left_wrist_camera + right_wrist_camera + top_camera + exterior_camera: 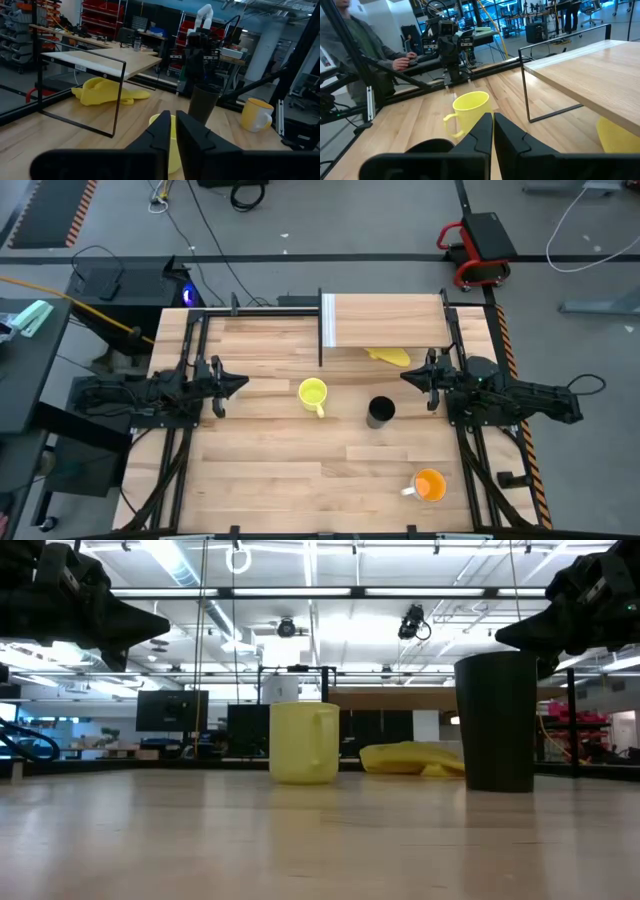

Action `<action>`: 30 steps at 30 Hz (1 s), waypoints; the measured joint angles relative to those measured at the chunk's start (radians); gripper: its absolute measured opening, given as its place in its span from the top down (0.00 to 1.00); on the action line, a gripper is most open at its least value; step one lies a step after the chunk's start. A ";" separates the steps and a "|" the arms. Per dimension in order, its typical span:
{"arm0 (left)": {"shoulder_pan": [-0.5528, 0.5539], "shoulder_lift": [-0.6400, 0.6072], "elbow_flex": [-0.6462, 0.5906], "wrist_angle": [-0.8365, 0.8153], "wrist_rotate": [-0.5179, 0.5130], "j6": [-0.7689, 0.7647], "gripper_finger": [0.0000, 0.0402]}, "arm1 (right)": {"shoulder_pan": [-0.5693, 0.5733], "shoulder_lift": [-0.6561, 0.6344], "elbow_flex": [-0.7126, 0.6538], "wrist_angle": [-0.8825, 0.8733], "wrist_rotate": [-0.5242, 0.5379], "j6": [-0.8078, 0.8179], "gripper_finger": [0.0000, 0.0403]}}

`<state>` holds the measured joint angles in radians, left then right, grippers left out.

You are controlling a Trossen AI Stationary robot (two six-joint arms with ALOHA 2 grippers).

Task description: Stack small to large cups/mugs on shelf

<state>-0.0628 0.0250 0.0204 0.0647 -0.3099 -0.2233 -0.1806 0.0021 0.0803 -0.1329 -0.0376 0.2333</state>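
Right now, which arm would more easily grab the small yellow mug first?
Probably left: the left gripper sits nearest the yellow mug with bare table between, while the black cup stands toward the right gripper.

High view: overhead, straight down on the table [270, 470].
Low view: tabletop level, facing the room.
Left wrist view: close behind left gripper [172, 131], facing ahead.
Right wrist view: likewise.
Shared: yellow mug [313, 393] ahead of both.

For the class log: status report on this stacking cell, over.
Left gripper and right gripper shut, empty, parked at table sides. Yellow mug, black cup, orange mug on tabletop, shelf bare. Nothing blocking.
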 joint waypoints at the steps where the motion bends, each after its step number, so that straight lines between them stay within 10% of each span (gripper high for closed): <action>1: 0.000 0.000 0.000 0.000 0.000 0.000 0.90 | 0.000 0.000 0.000 0.000 0.000 0.000 0.95; 30: 0.000 0.000 0.000 0.000 0.000 0.000 0.91 | 0.000 0.000 0.000 0.000 0.000 0.000 0.95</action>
<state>-0.0628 0.0250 0.0200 0.0647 -0.3096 -0.2234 -0.1810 0.0021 0.0803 -0.1326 -0.0376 0.2333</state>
